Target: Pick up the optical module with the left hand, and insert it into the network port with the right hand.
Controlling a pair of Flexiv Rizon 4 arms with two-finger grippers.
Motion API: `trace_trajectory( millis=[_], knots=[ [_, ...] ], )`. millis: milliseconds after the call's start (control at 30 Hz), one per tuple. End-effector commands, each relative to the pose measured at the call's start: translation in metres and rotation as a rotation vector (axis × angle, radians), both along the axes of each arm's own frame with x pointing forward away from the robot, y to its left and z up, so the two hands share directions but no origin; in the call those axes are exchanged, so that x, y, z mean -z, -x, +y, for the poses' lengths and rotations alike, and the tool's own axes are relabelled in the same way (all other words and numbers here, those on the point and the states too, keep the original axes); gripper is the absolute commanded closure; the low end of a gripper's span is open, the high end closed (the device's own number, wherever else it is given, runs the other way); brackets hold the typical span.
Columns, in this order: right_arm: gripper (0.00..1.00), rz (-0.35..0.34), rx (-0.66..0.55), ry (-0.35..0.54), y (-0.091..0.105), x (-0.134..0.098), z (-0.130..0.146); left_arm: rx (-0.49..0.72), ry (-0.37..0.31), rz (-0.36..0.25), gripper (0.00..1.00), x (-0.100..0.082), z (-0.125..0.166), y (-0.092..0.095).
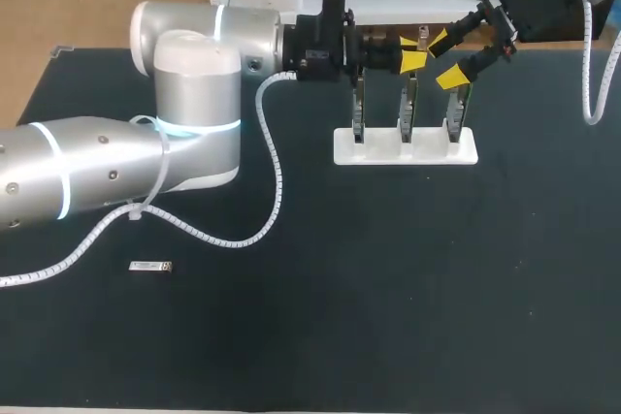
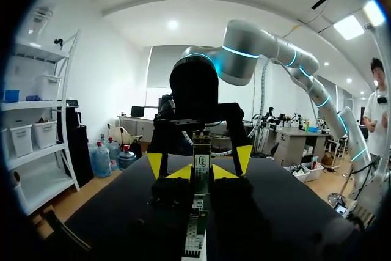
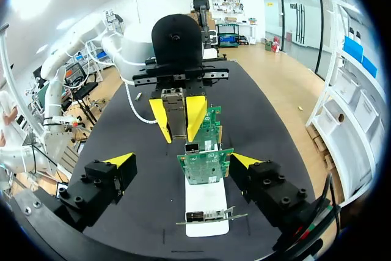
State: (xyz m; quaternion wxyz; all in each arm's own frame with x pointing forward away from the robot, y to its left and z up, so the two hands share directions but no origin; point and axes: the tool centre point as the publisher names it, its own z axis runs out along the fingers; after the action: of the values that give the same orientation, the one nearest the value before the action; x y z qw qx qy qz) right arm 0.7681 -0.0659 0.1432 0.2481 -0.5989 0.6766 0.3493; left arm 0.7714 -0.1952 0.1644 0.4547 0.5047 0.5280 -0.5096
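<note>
My left gripper (image 1: 409, 53) hangs above the middle network card (image 1: 408, 111) and is shut on a silvery optical module (image 3: 174, 113). In the left wrist view the module (image 2: 201, 164) stands between the yellow tips of that gripper (image 2: 201, 174). My right gripper (image 1: 444, 58) comes in from the back right, facing the left one, open. In the right wrist view the right gripper (image 3: 183, 162) has its fingers wide on either side of the nearest card (image 3: 206, 164), touching nothing. Three green cards stand upright in a white stand (image 1: 427, 154).
A second small module (image 1: 151, 266) lies on the black table at the front left. My left arm's white cable (image 1: 272, 191) loops over the table's left half. The stand (image 3: 206, 209) sits near the table's back edge.
</note>
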Motion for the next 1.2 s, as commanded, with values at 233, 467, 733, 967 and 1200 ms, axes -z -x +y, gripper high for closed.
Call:
trace_trajectory(
  millis=[233, 467, 733, 967, 1200],
  knots=[
    [0.0, -0.001, 0.002, 0.0, 0.0009, -0.0002, 0.0001, 0.004, -0.001, 0.006, 1.0, 0.0027, -0.0011, -0.0036],
    [0.0, -0.001, 0.002, 0.0, 0.0009, -0.0002, 0.0001, 0.005, -0.003, 0.005, 1.0, 0.0027, 0.0007, -0.003],
    [0.0, -0.001, 0.002, 0.0, 0.0009, -0.0002, 0.0001, 0.0, -0.004, 0.004, 1.0, 0.0029, 0.0025, -0.0025],
    [0.0, -0.001, 0.002, 0.0, 0.0009, -0.0002, 0.0001, -0.002, -0.003, 0.005, 1.0, 0.0029, 0.0032, -0.0018],
    [0.0, -0.001, 0.002, 0.0, 0.0009, -0.0002, 0.0001, -0.001, -0.004, 0.004, 1.0, 0.0027, 0.0027, -0.0013]
  ],
)
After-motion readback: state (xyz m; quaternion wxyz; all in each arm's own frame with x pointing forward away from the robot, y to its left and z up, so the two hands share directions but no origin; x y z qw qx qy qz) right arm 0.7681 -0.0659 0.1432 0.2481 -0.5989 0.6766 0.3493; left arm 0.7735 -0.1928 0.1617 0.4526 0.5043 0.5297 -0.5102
